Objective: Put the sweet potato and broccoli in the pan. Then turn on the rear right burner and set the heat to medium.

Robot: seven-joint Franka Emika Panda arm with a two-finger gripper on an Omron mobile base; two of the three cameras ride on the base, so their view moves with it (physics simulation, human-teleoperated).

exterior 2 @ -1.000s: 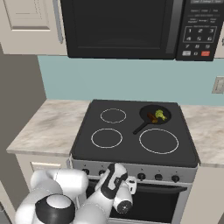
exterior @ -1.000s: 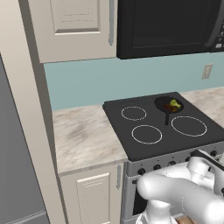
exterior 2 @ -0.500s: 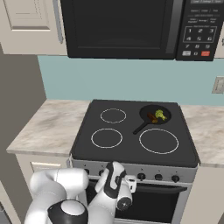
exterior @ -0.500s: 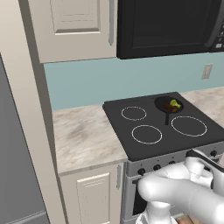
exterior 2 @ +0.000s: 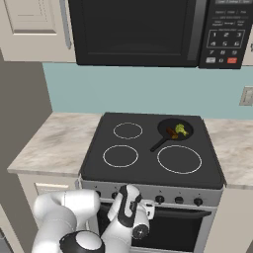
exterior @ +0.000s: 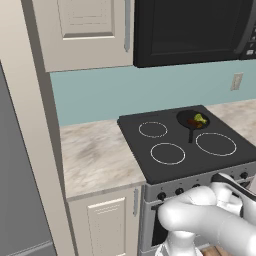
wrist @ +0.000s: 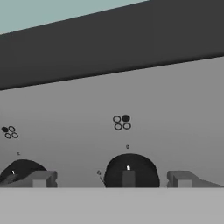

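The black glass cooktop (exterior 2: 148, 170) carries 3 visible white-outlined rings and sits between 2 stretches of marbled counter (exterior 2: 49, 143). In the right base view, the pan (exterior 2: 174, 130) stands on the cooktop at about 1 o'clock from its centre, over the rear right burner (exterior 2: 167, 124), with its long handle pointing toward 7 o'clock. The pan holds the sweet potato (exterior 2: 172, 132) and the broccoli (exterior 2: 181, 129), touching each other, the broccoli at the sweet potato's 2 o'clock. The largest ring (exterior 2: 179, 159) lies at 5 o'clock from the pan. In the left base view the counter (exterior: 97, 155) stretches to 9 o'clock of the cooktop (exterior: 190, 150).
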